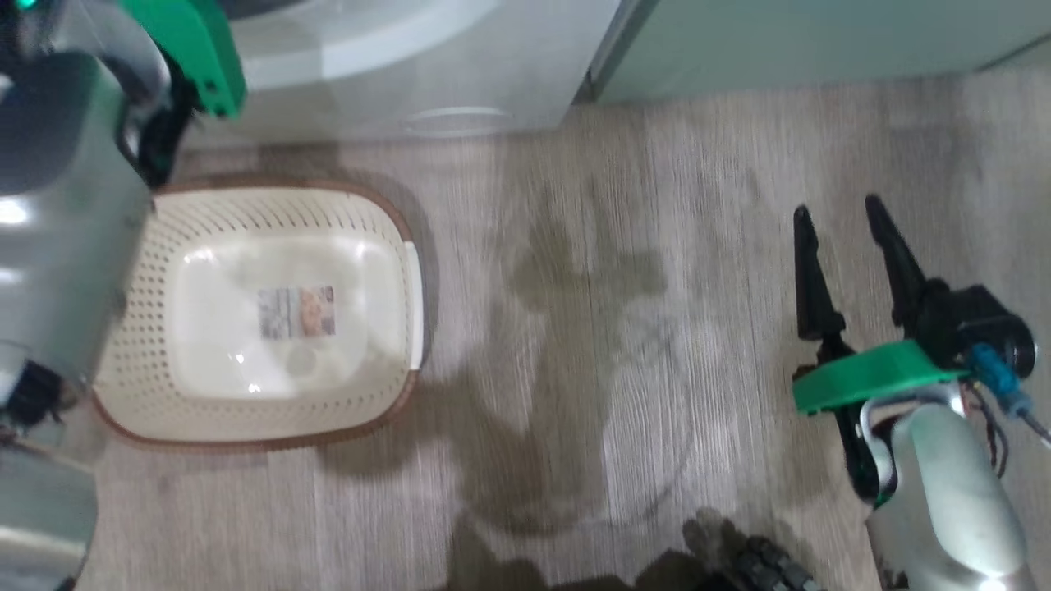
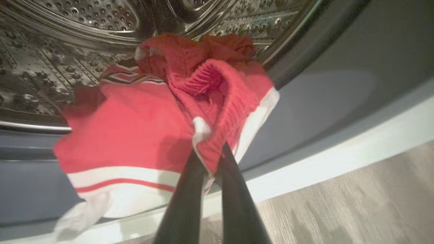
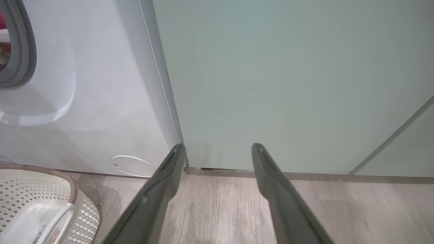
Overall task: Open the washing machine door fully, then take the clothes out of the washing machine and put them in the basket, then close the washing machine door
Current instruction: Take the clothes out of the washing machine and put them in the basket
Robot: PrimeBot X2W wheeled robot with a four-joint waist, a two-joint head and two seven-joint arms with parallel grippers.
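Observation:
My left gripper (image 2: 212, 159) is shut on the red clothes (image 2: 159, 115), which hang out over the lip of the washing machine's steel drum (image 2: 67, 34). The red fabric has white stripes and white trim. The washing machine (image 1: 410, 74) stands at the top of the head view, above the cream basket (image 1: 271, 427), which holds only its paper label (image 1: 296, 312). My left forearm (image 1: 66, 189) reaches up past the basket's left side. My right gripper (image 1: 846, 238) hangs open over the floor at the right. The washing machine door is out of view.
Pale green cabinet doors (image 3: 288, 84) stand right of the washing machine (image 3: 101, 101), facing my right gripper (image 3: 218, 149). A small round hatch (image 3: 132, 166) sits low on the washer's front. The basket's corner (image 3: 44, 203) lies at the lower left of the right wrist view. Wood-look floor (image 1: 616, 328) spreads between basket and right arm.

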